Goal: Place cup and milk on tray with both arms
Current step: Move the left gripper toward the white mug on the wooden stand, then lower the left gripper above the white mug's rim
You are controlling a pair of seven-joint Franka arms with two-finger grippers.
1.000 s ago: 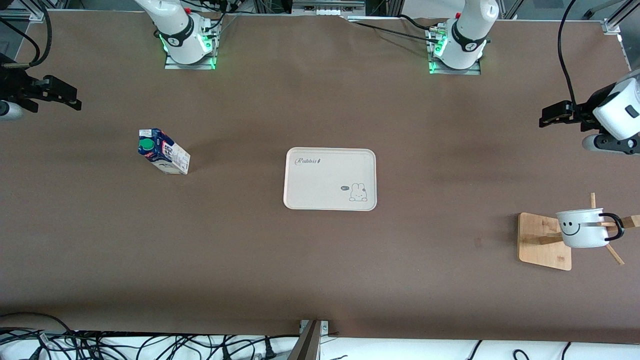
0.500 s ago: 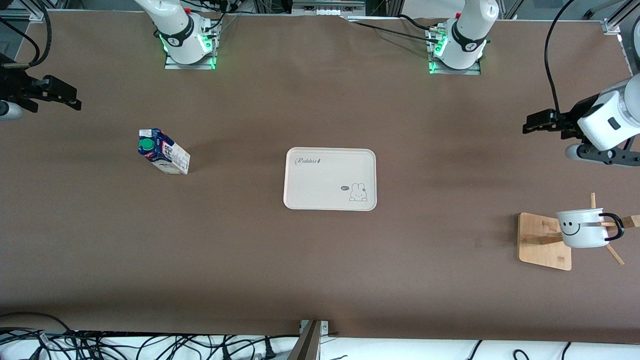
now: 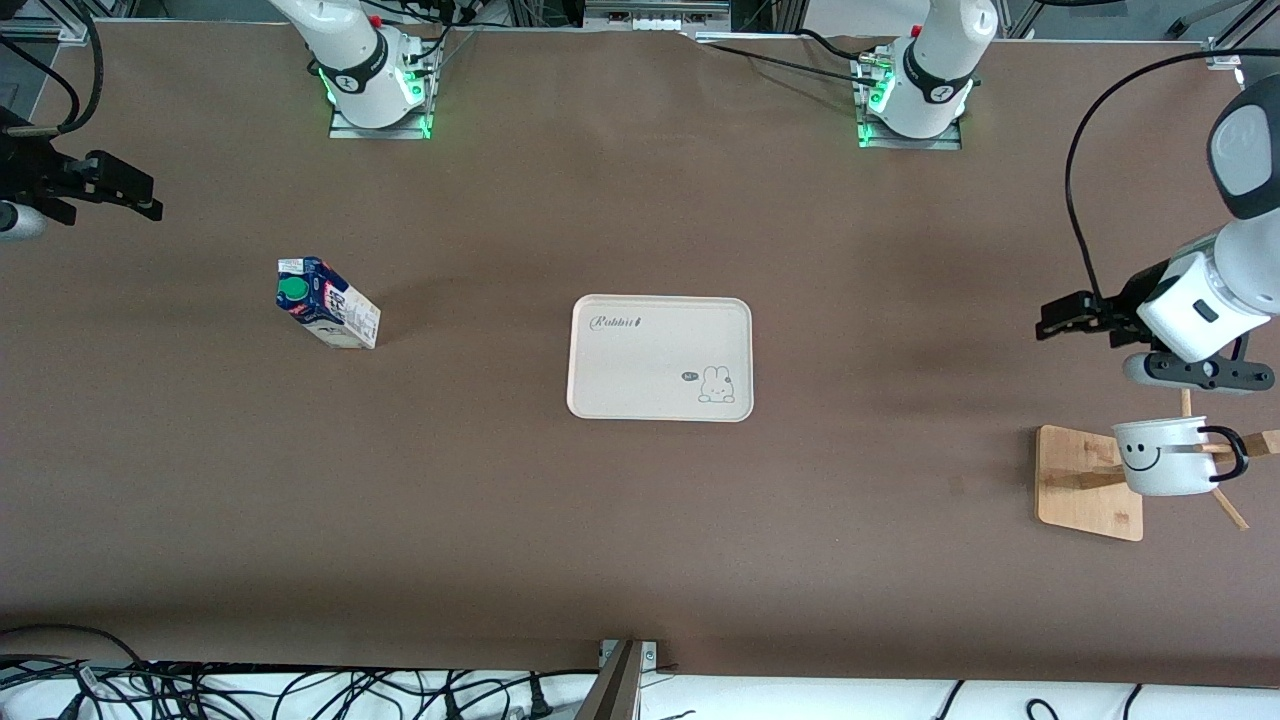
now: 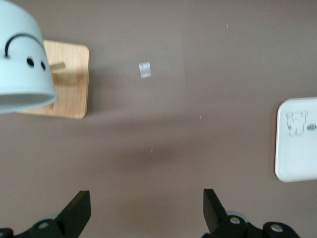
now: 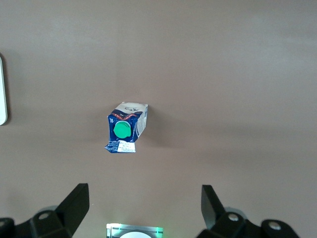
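Note:
The white cup [image 3: 1163,458] with a smiley face hangs on a peg of the wooden rack [image 3: 1088,482] at the left arm's end; it also shows in the left wrist view [image 4: 22,64]. The milk [image 3: 327,302] stands upright toward the right arm's end and shows in the right wrist view [image 5: 126,127]. The cream tray [image 3: 640,360] lies mid-table; its edge shows in the left wrist view [image 4: 297,140]. My left gripper [image 3: 1055,316] is open and empty in the air over bare table by the rack. My right gripper [image 3: 145,200] is open and empty, waiting high at the right arm's end.
The wooden rack's pegs [image 3: 1228,508] stick out around the cup. Both arm bases [image 3: 375,85] stand along the table's edge farthest from the front camera. Cables [image 3: 250,690] lie off the table's near edge.
My left gripper has moved down toward the rack and cup, and a little toward the tray. The right arm, the milk, the cup and the tray have not moved.

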